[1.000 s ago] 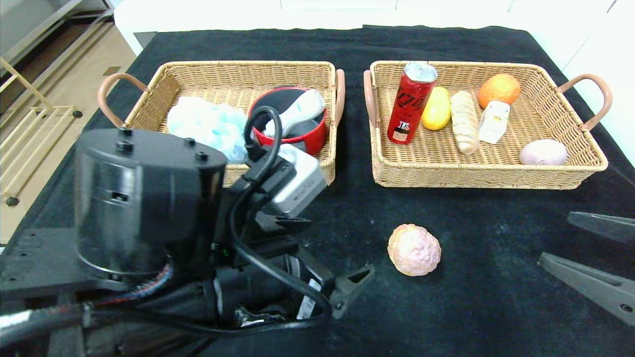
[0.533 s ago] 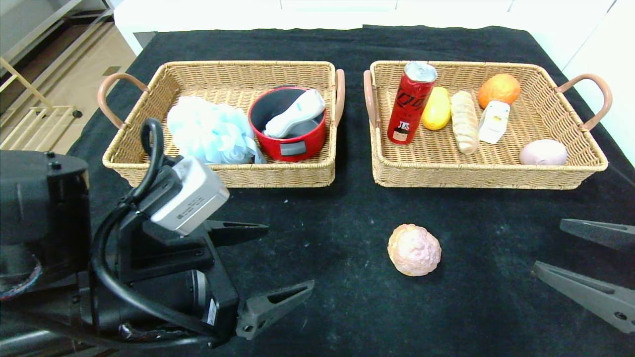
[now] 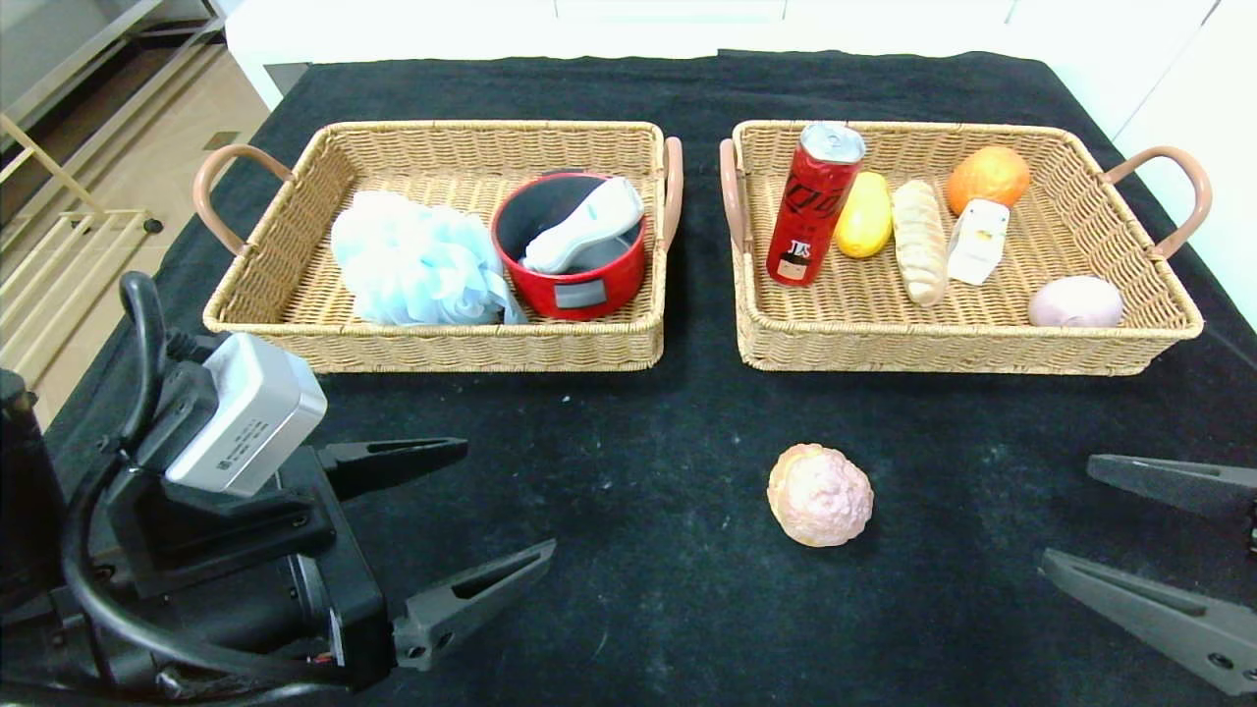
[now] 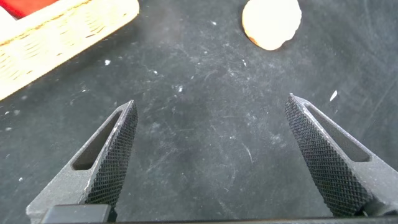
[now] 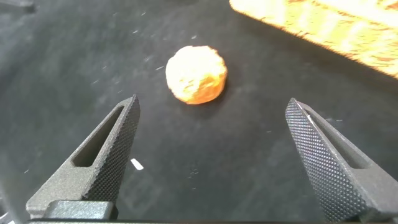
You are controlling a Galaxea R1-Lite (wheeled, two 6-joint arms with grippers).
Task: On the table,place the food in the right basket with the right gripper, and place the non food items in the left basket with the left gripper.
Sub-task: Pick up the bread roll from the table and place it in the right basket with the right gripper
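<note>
Head view: one bumpy pink pastry ball [image 3: 820, 494] lies alone on the black surface [image 3: 687, 422], in front of the right basket [image 3: 967, 339]. Right tool [image 3: 1129, 535], fingers spread and empty, sits to the right of the pastry ball, apart from it. Left tool [image 3: 496, 511], also spread and empty, sits well to its left. Left basket [image 3: 432, 344], beyond and left of the pastry ball, holds a blue bath pouf [image 3: 412, 260] and a red bowl [image 3: 574, 245].
</note>
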